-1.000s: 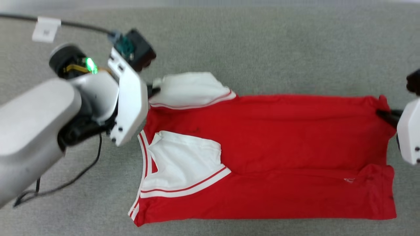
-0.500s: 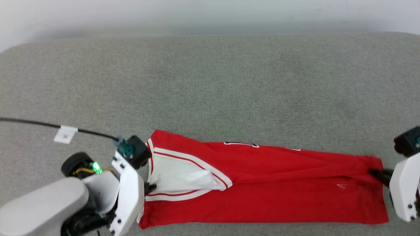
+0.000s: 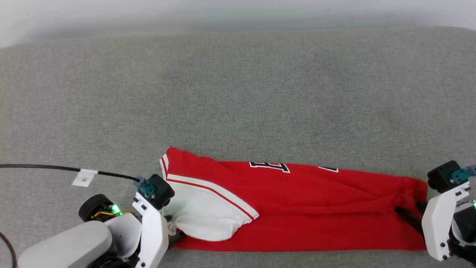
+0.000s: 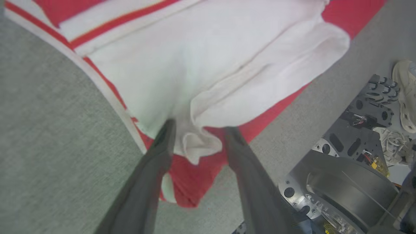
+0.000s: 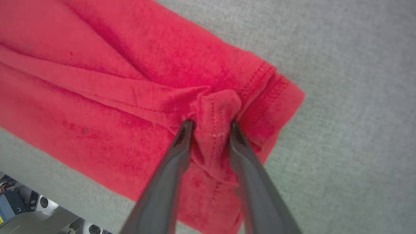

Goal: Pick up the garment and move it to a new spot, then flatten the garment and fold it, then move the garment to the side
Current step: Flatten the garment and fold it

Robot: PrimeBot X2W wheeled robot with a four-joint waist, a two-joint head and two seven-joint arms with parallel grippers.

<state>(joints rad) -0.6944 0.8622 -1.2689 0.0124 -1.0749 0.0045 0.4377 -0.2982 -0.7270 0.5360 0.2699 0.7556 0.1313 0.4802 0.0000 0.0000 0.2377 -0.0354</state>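
Note:
The red garment (image 3: pixel 316 208) lies as a long, narrow band near the front edge of the grey surface (image 3: pixel 238 93). Part of its black print (image 3: pixel 269 166) shows along the far fold. Its white sleeve (image 3: pixel 202 216) lies at the left end. My left gripper (image 3: pixel 174 233) is opening around a bunch of white sleeve fabric (image 4: pixel 200 146), which sits between the fingers (image 4: pixel 164 143). My right gripper (image 3: pixel 403 214) is opening around a pinch of the red hem (image 5: pixel 213 113) at the right end. Both pinches rest low, by the near edge of the garment (image 5: pixel 97 81).
A black cable (image 3: pixel 44 167) with a white tag (image 3: pixel 84 177) runs in from the left behind my left arm. The grey surface stretches far beyond the garment to a pale wall. Past the surface's edge sit the robot's base (image 4: pixel 341 182) and pale shoes (image 4: pixel 404 94).
Both grippers have drawn the garment's far edge toward the near edge, so the wide spread shirt is now a narrow folded band with print showing. The head camera has also shifted.

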